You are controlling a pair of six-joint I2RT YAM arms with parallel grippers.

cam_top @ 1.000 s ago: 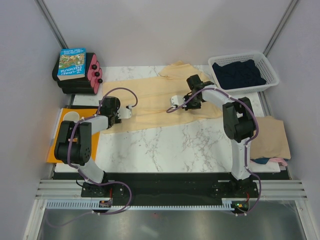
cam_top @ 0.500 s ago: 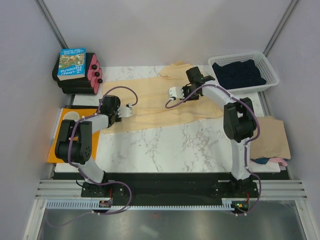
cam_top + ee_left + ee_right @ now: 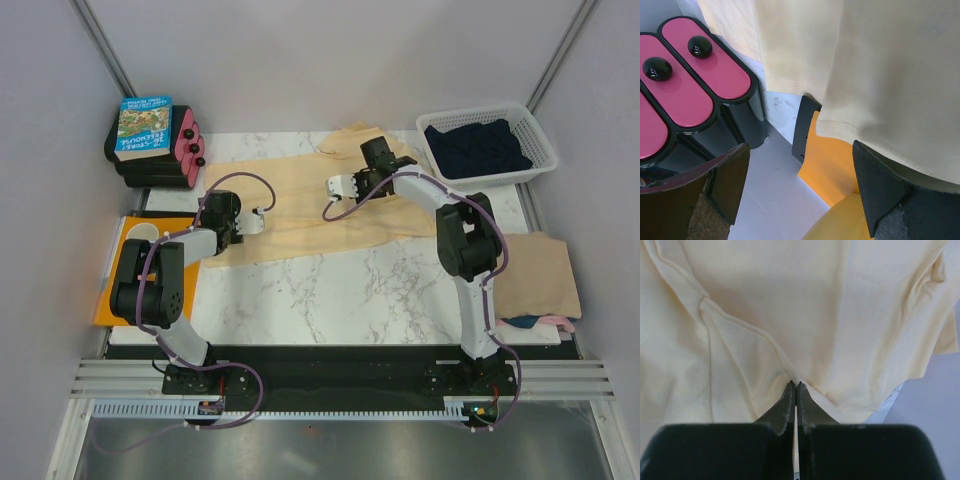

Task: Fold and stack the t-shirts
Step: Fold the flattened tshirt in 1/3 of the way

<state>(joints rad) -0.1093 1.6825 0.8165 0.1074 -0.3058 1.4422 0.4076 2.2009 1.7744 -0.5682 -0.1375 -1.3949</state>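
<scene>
A large pale yellow t-shirt [image 3: 290,205] lies spread across the back of the marble table [image 3: 330,290]. My right gripper [image 3: 335,190] [image 3: 795,385] is over the shirt's middle, shut on a raised fold of it at a seam. My left gripper [image 3: 222,232] [image 3: 799,150] stands wide open at the shirt's near left corner, holding nothing. The hem [image 3: 865,125] runs just past its right finger [image 3: 890,195]. A dark navy t-shirt [image 3: 478,148] fills the basket. A tan t-shirt [image 3: 540,275] lies at the right edge over a pink one [image 3: 562,321].
The white basket [image 3: 545,150] stands at the back right. Black containers with pink lids [image 3: 185,150] [image 3: 705,75] sit at the back left under a book [image 3: 145,125]. An orange sheet [image 3: 115,290] [image 3: 832,160] with a yellow round object [image 3: 145,232] lies at the left edge.
My right gripper has moved back and to the left, still shut on the yellow shirt's fold. The left arm has not moved.
</scene>
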